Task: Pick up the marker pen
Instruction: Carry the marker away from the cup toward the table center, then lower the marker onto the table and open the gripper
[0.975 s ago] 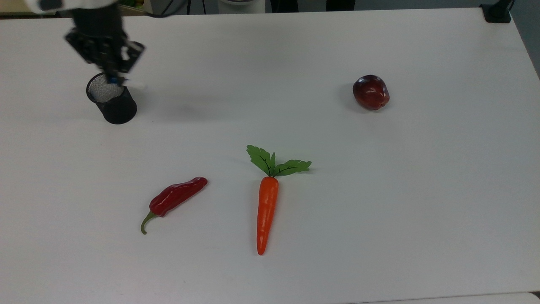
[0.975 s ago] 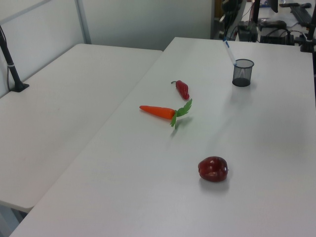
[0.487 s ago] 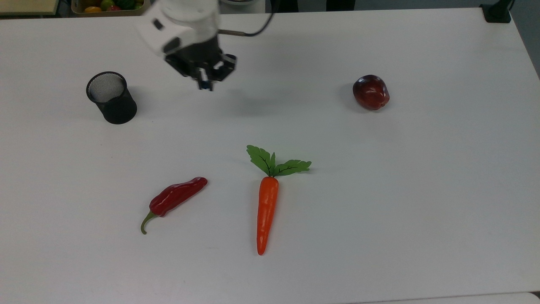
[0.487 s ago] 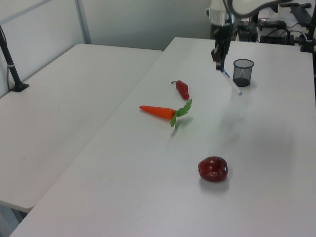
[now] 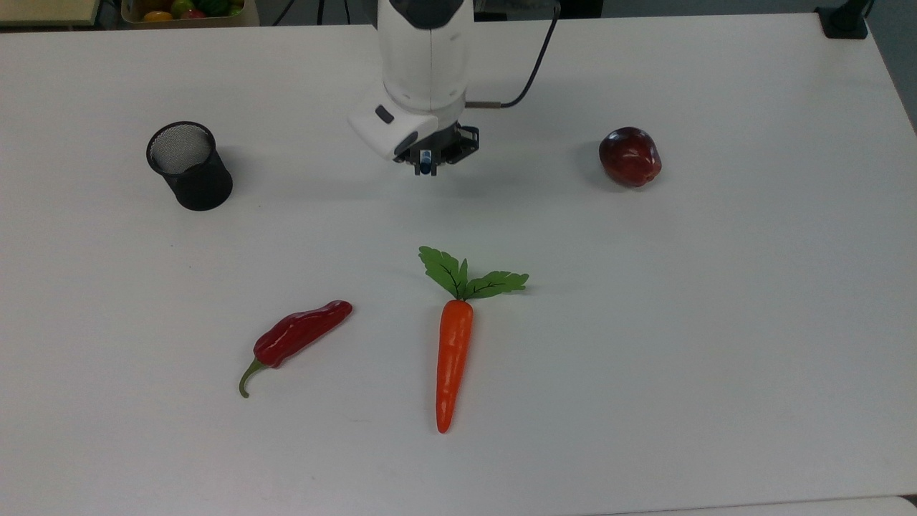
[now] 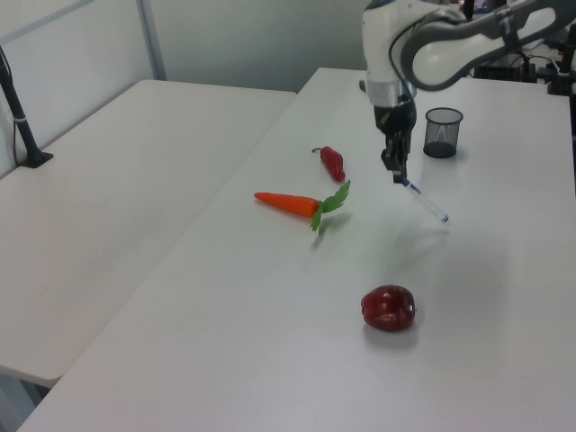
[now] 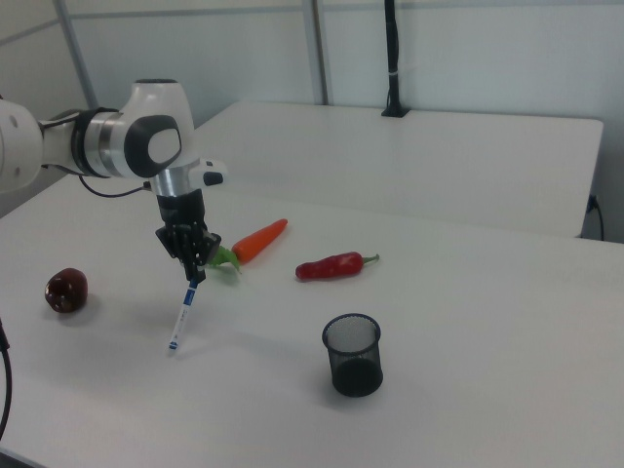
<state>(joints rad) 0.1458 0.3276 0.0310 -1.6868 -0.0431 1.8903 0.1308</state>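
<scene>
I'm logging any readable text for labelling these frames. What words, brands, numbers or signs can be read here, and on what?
None can be read.
The marker pen, held in the gripper, shows blue bands but no legible print.
The mesh pen cup, carrot, red chili pepper and apple carry no label.
The arm's white housing shows no legible marking.
</scene>
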